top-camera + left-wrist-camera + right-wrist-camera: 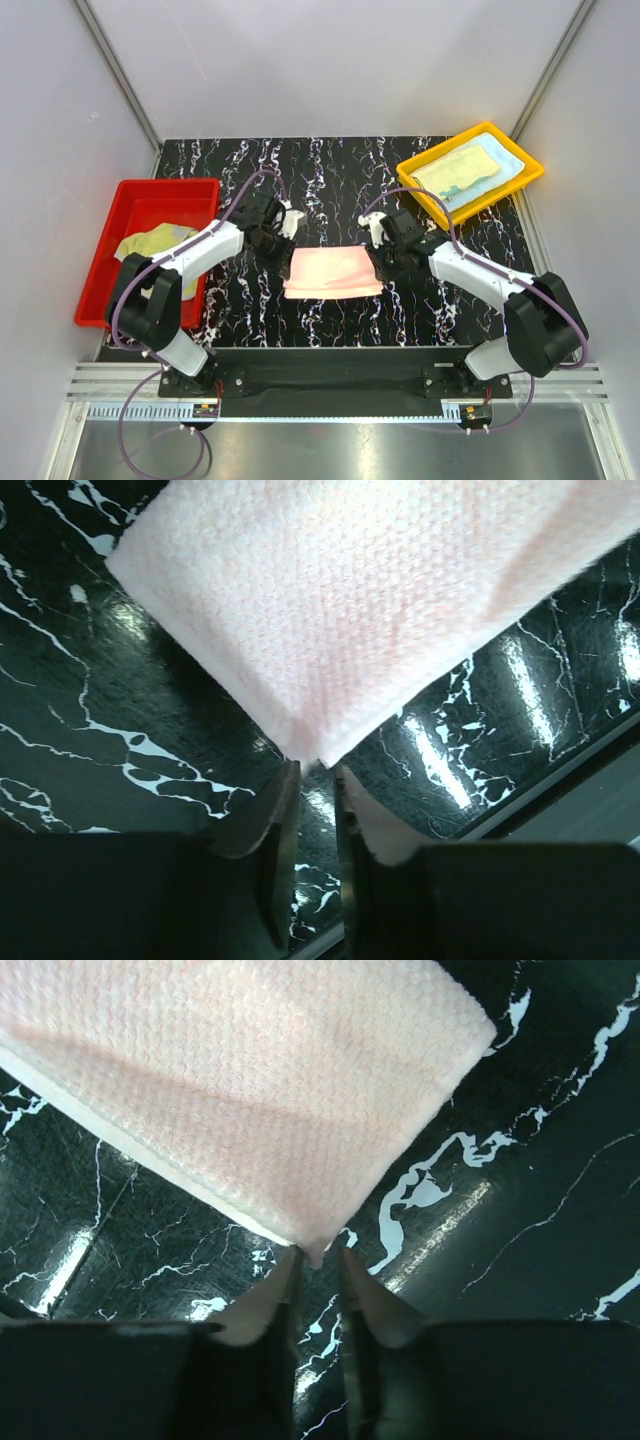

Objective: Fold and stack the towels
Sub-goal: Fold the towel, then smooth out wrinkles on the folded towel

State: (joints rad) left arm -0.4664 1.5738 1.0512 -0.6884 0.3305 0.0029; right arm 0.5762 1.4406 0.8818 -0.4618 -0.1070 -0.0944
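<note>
Far left on the black marbled worktop point(330, 165): red tray point(118, 200) with a crumpled yellow-green towel point(152, 243), partly hidden behind the left arm. Next, left end effector point(315, 780), fingers a narrow slit apart, tips meeting the near-left corner of the peach-pink towel point(332, 272); pinched or merely touching, cannot tell. Lies folded and flat mid-worktop, between both arms. Right end effector point(318, 1265) likewise almost closed, near-right towel corner poking just into the gap; real grip unclear here too. Far right: yellow tray point(432, 205) with a pale yellow towel point(452, 172) on a light blue towel point(502, 165), the lower one mostly covered.
</note>
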